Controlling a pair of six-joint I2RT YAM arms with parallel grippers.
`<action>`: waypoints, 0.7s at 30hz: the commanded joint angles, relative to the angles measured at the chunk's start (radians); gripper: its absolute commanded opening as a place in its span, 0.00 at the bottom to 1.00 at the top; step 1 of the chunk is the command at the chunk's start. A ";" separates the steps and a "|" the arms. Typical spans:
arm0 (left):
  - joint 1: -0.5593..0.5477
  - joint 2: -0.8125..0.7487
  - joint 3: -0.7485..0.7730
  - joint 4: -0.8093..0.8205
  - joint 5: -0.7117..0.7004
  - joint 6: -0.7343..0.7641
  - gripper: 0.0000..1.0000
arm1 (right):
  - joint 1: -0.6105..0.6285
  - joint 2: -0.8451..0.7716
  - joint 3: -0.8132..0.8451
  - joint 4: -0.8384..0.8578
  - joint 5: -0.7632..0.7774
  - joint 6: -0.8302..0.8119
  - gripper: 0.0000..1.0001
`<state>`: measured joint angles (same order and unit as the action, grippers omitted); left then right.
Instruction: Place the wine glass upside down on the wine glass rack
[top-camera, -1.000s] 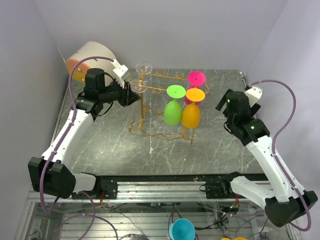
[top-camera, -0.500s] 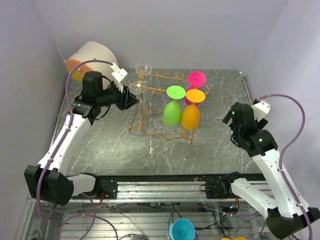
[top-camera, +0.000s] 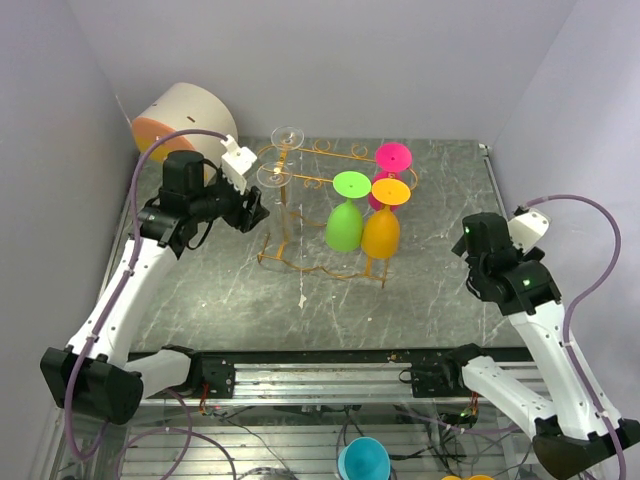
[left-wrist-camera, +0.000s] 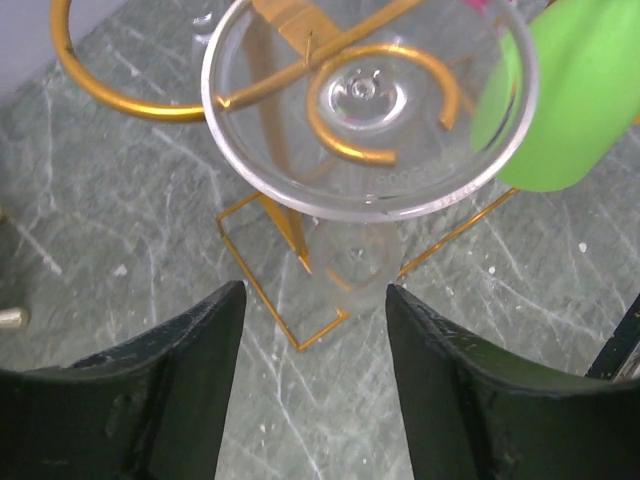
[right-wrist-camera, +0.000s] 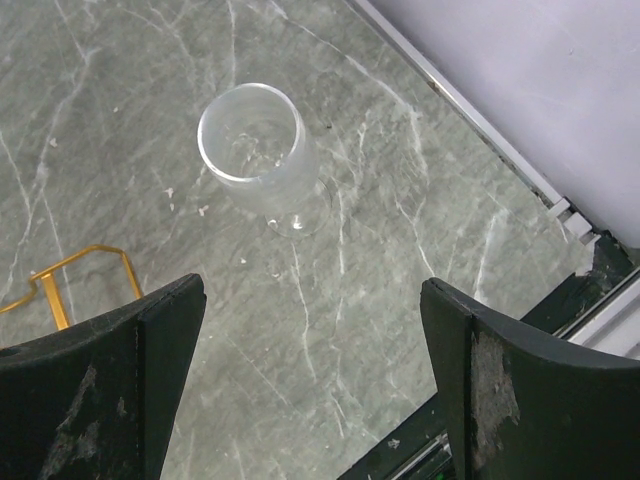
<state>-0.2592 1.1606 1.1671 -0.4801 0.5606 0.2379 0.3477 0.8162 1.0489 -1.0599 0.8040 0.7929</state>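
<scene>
The golden wire rack (top-camera: 318, 182) stands mid-table. A clear wine glass (left-wrist-camera: 368, 110) hangs upside down in a loop at its left end, foot on top, bowl below; it also shows in the top view (top-camera: 275, 176). A second clear glass foot (top-camera: 288, 135) sits at the rack's back left. My left gripper (top-camera: 254, 209) is open and empty, just left of the rack; in the left wrist view (left-wrist-camera: 315, 295) its fingers stand apart below the hung glass. Another clear wine glass (right-wrist-camera: 262, 150) stands upright on the table ahead of my open, empty right gripper (right-wrist-camera: 310, 290), which is at the right (top-camera: 472, 240).
Green (top-camera: 345, 222), orange (top-camera: 382, 228) and pink (top-camera: 392, 158) glasses hang upside down on the rack's right half. A round cream drum with an orange face (top-camera: 175, 115) lies at the back left. The table's right edge rail (right-wrist-camera: 480, 130) runs close behind the upright glass.
My left gripper has drawn back to the left, away from the hung clear glass. My right arm has pulled back toward the near right side of the table.
</scene>
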 joint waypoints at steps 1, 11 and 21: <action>-0.052 -0.025 0.082 -0.102 -0.201 0.070 0.74 | -0.007 0.025 0.025 -0.018 0.033 0.041 0.88; -0.120 -0.057 0.155 -0.198 -0.347 0.016 0.83 | -0.164 0.171 0.086 0.151 -0.026 -0.071 0.77; -0.171 -0.083 0.178 -0.299 -0.467 -0.034 0.79 | -0.464 0.207 0.006 0.295 -0.340 -0.194 0.66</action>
<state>-0.4049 1.0958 1.2953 -0.7185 0.1772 0.2455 -0.0788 1.0142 1.0817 -0.8288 0.5797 0.6521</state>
